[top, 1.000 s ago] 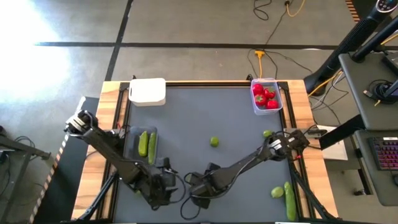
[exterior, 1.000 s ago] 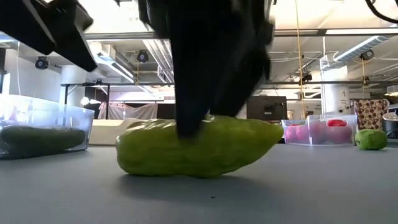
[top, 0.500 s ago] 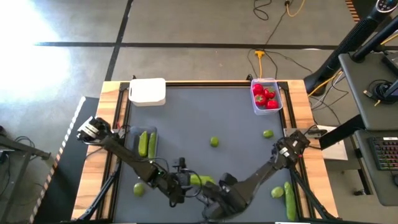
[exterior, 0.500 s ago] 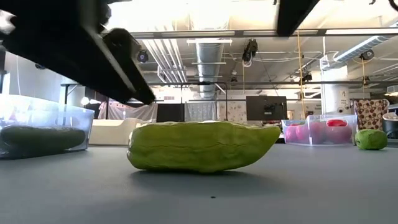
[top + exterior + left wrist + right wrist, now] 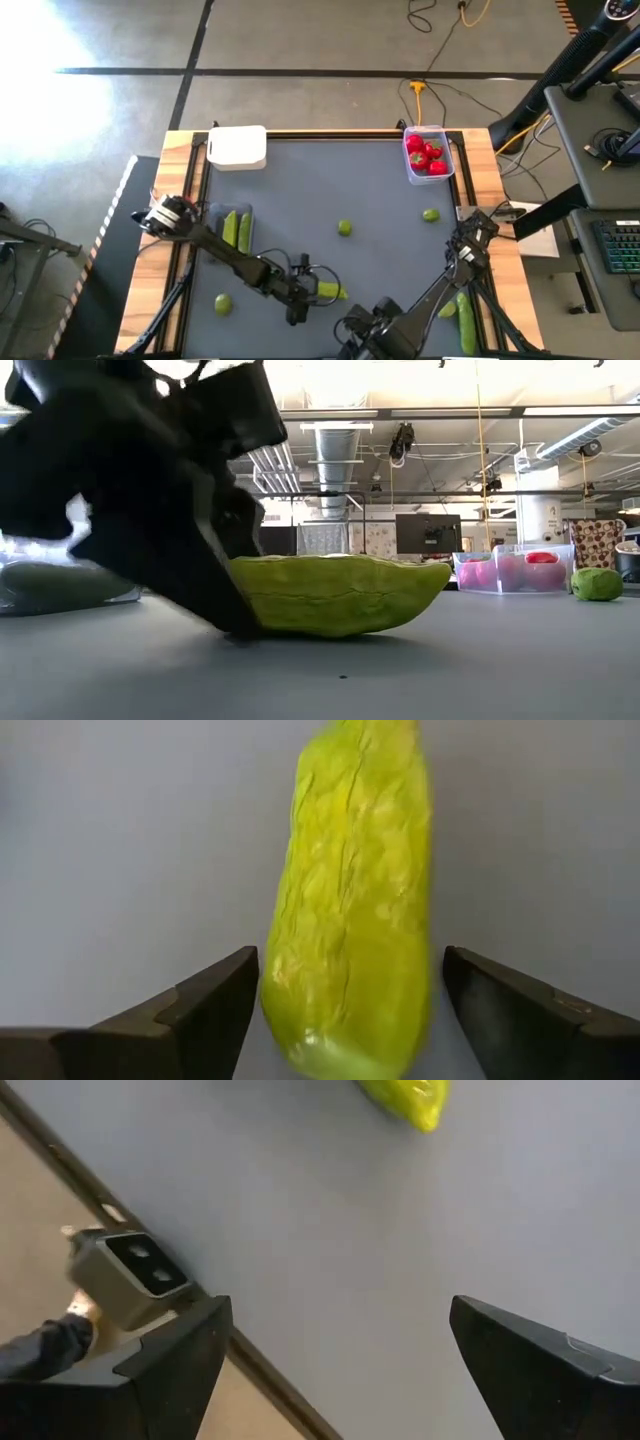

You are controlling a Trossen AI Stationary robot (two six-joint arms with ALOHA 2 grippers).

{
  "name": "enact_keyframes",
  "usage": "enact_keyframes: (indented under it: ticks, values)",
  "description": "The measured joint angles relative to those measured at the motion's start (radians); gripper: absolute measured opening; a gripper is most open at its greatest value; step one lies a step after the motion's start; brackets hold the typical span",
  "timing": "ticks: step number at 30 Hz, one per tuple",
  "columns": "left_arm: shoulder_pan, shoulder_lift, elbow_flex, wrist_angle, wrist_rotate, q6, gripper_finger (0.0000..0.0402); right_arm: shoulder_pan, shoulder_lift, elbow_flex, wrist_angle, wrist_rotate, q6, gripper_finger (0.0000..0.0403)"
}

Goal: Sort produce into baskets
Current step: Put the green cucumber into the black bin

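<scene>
A long green pod [image 5: 326,291] lies flat on the grey table, near its front edge. My left gripper [image 5: 303,300] is open and low over the pod's left end [image 5: 345,1020], one finger on each side [image 5: 215,1005] and both apart from the pod. In the low view this gripper [image 5: 215,600] reaches down to the table top in front of the pod [image 5: 340,595]. My right gripper [image 5: 358,335] hangs open above the table's front edge with nothing between its fingers [image 5: 335,1370]. The pod's tip [image 5: 410,1100] shows beyond it.
At the far edge stand a white tub [image 5: 238,147] and a clear tub [image 5: 428,178] holding red pieces. A dark tray [image 5: 212,232] at the left holds two green pods. Yellow-green balls [image 5: 344,229] [image 5: 430,214] [image 5: 222,303] lie loose, and another pod [image 5: 465,318] lies front right.
My right gripper has let go of the pod, risen and drawn back toward the table's near edge, turning as it went. My left gripper has moved right and down until its open fingers stand astride the pod's left end. The pod stays lying on the table.
</scene>
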Motion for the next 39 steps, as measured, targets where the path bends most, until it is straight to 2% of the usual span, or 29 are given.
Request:
enact_keyframes:
  ticks: [2,5,8,12,18,22,29,32,34,36,39]
  values:
    - [0.002,0.015,0.003,0.003,0.000,-0.028,0.0293,0.000,0.000,-0.001,-0.020,-0.023,0.015,0.0368]
    - [0.002,0.032,0.005,0.008,-0.004,-0.088,0.0266,-0.001,-0.001,-0.001,-0.134,-0.123,0.035,0.0368]
    - [-0.004,0.035,0.005,0.009,-0.020,-0.151,0.0216,0.000,-0.009,-0.006,-0.186,-0.186,0.030,0.0368]
    - [-0.016,0.016,0.003,-0.013,-0.024,-0.209,0.0143,0.007,-0.033,-0.014,-0.187,-0.180,0.027,0.0368]
    - [-0.059,-0.092,-0.002,-0.205,-0.016,-0.371,0.0143,0.005,-0.036,-0.016,-0.184,-0.116,0.001,0.0368]
    - [-0.130,-0.212,-0.002,-0.475,-0.120,-0.614,0.0143,-0.005,-0.036,-0.018,-0.177,-0.027,0.040,0.0368]
    - [-0.249,-0.455,0.000,-1.054,-0.261,-1.291,0.0148,-0.036,-0.036,-0.038,-0.058,0.152,0.043,0.0368]
    - [-0.265,-0.508,-0.008,-1.304,-0.255,-1.559,0.0148,-0.054,-0.036,-0.052,-0.007,0.157,-0.007,0.0368]
    - [-0.265,-0.512,-0.036,-1.429,-0.212,-1.723,0.0148,-0.063,-0.036,-0.062,0.021,0.157,-0.023,0.0368]
    - [-0.265,-0.510,-0.075,-1.474,-0.140,-1.820,0.0148,-0.072,-0.035,-0.068,0.035,0.157,-0.023,0.0368]
    - [-0.265,-0.511,-0.131,-1.432,-0.061,-1.835,0.0149,-0.076,-0.035,-0.069,0.043,0.157,-0.024,0.0368]
